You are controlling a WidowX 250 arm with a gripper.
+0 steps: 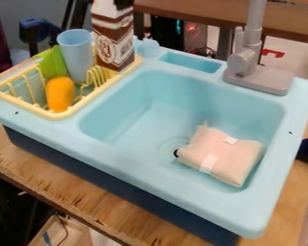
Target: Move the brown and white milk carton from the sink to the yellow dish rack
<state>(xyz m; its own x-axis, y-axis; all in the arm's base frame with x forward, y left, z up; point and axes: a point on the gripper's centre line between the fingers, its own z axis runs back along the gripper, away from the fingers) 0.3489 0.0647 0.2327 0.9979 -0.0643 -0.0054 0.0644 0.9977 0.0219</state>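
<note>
A folded pale pink cloth (222,153) with white tags lies at the right of the light blue sink basin (127,127), partly over the drain. Left of the basin stands a yellow wire dish rack (57,115). In the rack are an orange rounded object (59,94), a green object (52,63) and an upright light blue cup (77,54). A brown and white carton (113,36) stands upright at the rack's back right end, its top cut off by the view's edge.
A grey faucet (245,60) rises behind the basin at the right. The sink unit sits on a wooden table (86,197). Black and dark blue parts show at the upper left, and another dark part at the right edge.
</note>
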